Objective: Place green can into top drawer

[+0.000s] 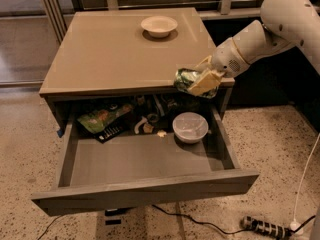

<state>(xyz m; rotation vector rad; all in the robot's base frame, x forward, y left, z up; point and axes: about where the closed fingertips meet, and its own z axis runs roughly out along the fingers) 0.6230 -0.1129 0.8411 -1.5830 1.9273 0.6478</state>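
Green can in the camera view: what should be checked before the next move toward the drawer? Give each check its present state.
1. Grasp: the gripper is shut on the can, at the front right edge of the cabinet top: ok.
2. Drawer pulled out: ok.
3. Landing room: its front floor is bare: ok.
4. Straight below the can: a white bowl sits at the drawer's right rear, seemingly under it: not ok; aim further forward.
5. Can free of the cabinet top's edge: cannot tell.
6. Bag and clutter lie rear left, off the likely path: ok.
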